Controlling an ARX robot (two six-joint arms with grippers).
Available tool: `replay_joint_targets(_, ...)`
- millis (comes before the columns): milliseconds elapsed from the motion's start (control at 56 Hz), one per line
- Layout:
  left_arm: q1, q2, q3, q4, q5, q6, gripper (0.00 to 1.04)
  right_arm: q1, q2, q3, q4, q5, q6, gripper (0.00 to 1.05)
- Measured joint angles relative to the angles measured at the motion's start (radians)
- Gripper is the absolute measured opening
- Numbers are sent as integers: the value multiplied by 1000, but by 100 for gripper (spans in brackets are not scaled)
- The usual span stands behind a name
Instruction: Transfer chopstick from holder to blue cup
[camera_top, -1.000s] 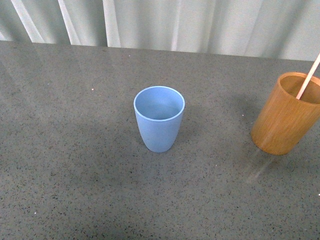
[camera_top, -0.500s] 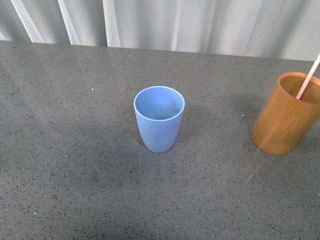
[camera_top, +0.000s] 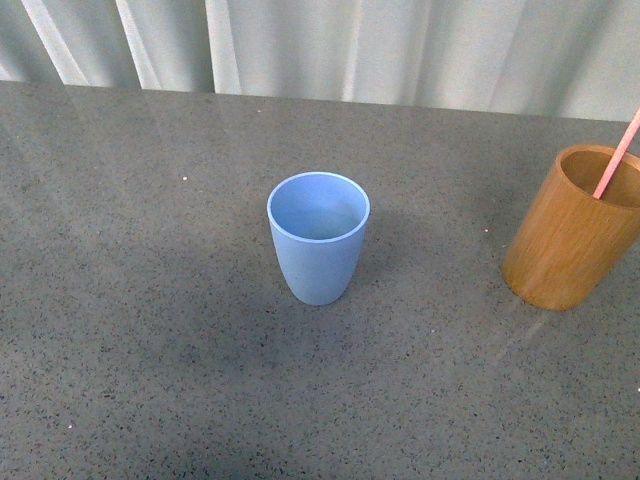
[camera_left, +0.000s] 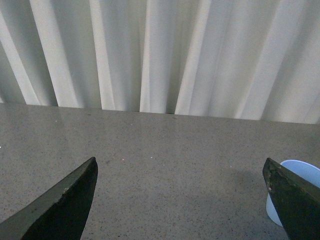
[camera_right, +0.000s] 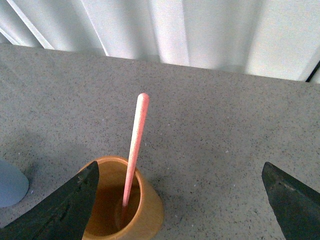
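Well, the grey speckled surface (camera_top: 150, 330) fills nearly all of my front view, and a white pleated curtain (camera_top: 350, 45) hangs along its far edge.

Next in size is the holder (camera_top: 565, 250), an orange-brown wooden cylinder. It stands upright at the right side of the surface and its right edge is cut off by the picture. The blue cup (camera_top: 318, 250) is a little smaller. It stands upright near the middle of the surface, well apart from the holder and to its left, and I see nothing inside it.

My left end effector (camera_left: 180, 165) has its two dark fingers (camera_left: 65, 205) spread wide with nothing between them. It faces the far curtain, and the blue cup shows just beside one finger. My right end effector (camera_right: 180, 167) is spread just as wide and grips nothing. It hangs above the holder and looks down into the holder's open mouth.

Thinnest of all is the chopstick (camera_top: 618, 155), a pale pink stick. Its lower end rests inside the holder and the rest rises above the rim, leaning to the right. From my right wrist it stands between the two fingers (camera_right: 62, 210) and touches neither.
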Motion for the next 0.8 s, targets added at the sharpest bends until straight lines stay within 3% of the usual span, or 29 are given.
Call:
replay_joint_targets(286, 0, 0, 0, 0, 0, 0, 98, 85, 220, 89, 116, -26, 80, 93)
replay_joint_targets(750, 0, 0, 0, 0, 0, 0, 98, 145, 308, 130, 151, -35, 139, 17)
replay_joint_targets(804, 0, 0, 0, 0, 0, 0, 98, 143, 308, 138, 148, -45, 150, 5)
